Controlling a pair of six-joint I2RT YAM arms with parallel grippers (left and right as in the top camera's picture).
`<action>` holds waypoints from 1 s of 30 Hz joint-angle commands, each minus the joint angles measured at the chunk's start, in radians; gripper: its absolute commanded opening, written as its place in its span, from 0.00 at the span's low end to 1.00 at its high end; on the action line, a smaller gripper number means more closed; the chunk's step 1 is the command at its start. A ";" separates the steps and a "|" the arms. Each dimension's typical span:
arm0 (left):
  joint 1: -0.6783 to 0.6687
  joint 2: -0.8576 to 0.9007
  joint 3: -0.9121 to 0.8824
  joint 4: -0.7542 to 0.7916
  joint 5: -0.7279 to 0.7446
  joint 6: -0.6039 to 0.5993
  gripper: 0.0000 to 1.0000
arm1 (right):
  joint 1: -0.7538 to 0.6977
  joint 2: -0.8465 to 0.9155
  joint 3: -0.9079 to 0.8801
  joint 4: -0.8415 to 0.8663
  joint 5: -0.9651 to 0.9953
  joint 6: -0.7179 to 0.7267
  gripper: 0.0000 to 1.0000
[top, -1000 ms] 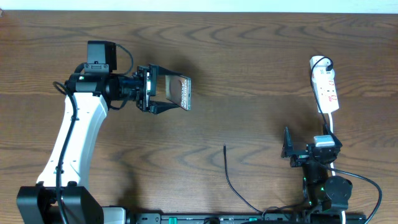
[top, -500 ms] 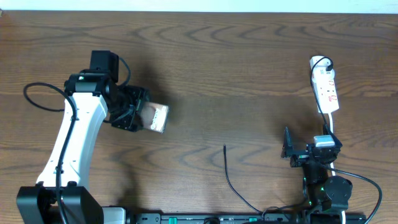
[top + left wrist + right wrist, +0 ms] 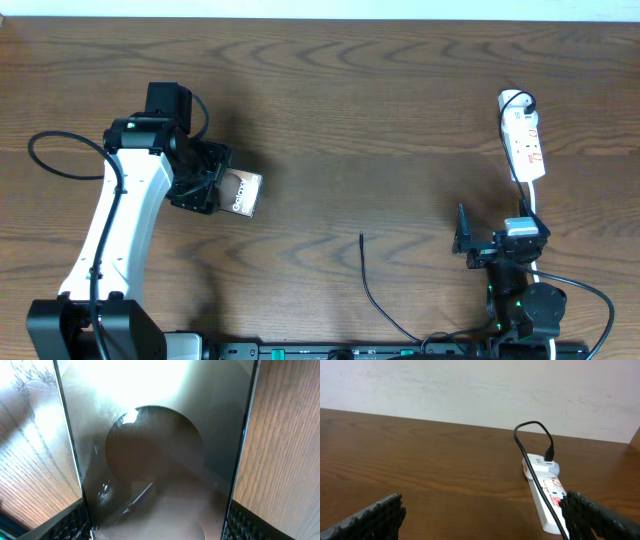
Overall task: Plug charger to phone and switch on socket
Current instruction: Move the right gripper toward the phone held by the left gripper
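My left gripper (image 3: 213,190) is shut on the phone (image 3: 242,193), a glossy slab held tilted at the left of the table. In the left wrist view the phone's reflective face (image 3: 160,450) fills the frame between my two fingers (image 3: 155,527). The charger cable's small black tip (image 3: 361,237) lies loose on the wood at the bottom centre, and the cable runs toward the front edge. The white socket strip (image 3: 524,147) lies at the far right; it also shows in the right wrist view (image 3: 545,495). My right gripper (image 3: 465,242) is open and empty, near the front right.
A black cable is plugged into the far end of the socket strip (image 3: 549,452). The left arm's black cable (image 3: 55,165) loops out at the left. A pale wall (image 3: 480,390) runs behind the table's far edge.
My left gripper has swung the phone down and left, toward the arm, and turned it. The right arm, charger cable and socket have not moved.
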 commanded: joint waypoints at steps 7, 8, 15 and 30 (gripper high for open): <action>0.002 -0.013 0.005 -0.012 0.028 0.013 0.07 | 0.007 -0.005 -0.001 -0.001 0.001 0.000 0.99; 0.002 -0.013 0.005 -0.012 0.028 0.013 0.07 | 0.007 -0.005 -0.001 -0.001 0.002 0.000 0.99; 0.002 -0.013 0.005 -0.011 0.028 0.013 0.07 | 0.007 -0.005 -0.001 0.024 -0.249 0.038 0.99; 0.002 -0.013 0.005 -0.008 0.035 0.013 0.08 | 0.002 0.346 0.322 0.044 -0.502 0.181 0.99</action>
